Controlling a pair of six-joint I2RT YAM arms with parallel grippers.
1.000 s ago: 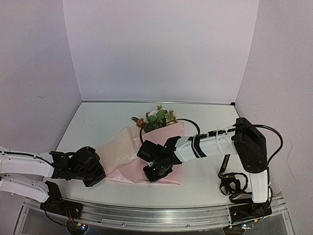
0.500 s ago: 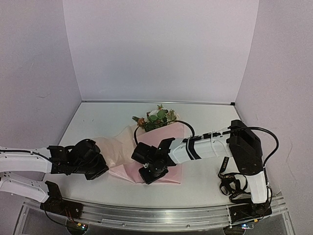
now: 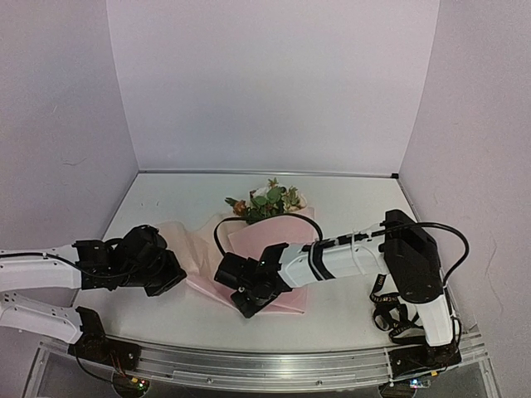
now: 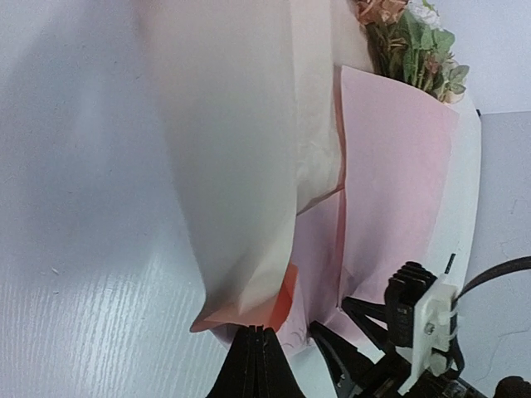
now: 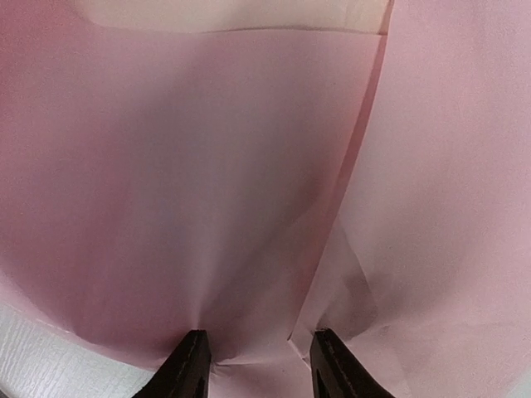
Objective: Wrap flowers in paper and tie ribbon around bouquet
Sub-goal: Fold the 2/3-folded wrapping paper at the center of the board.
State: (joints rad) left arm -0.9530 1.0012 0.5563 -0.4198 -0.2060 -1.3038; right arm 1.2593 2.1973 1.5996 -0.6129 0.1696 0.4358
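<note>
**Large soft light pink paper sheet** (image 3: 270, 236): spread across the middle of the white tabletop (image 3: 166, 203), folded over itself along lengthwise creases (clearest from the right wrist view).

**Small bunch of pale pink, cream and rust-coloured roses with green leaves** (image 3: 265, 199): poking out past the far edge of the paper sheet, with the stems hidden beneath it.

**Left gripper** (image 3: 172, 278): at the left edge of the paper sheet. Fingers (image 4: 255, 356) pressed flat together, pinching the rim of a left-hand flap. Flap raised off the tabletop and hanging in a loose curve toward the roses.

**Right gripper** (image 3: 247, 300): over the near edge of the paper sheet. Jaws spread apart, gripping nothing. Fingers (image 5: 192, 365) set down on the pink surface, one on each side of a raised crease.

**Narrow black ribbon with small pale lettering** (image 3: 377, 288): well to the right of the paper sheet and apart from it, trailing down into a loose heap.

**Thin black cable** (image 3: 217, 234): arching above the paper sheet, between the raised flap and the roses.
</note>
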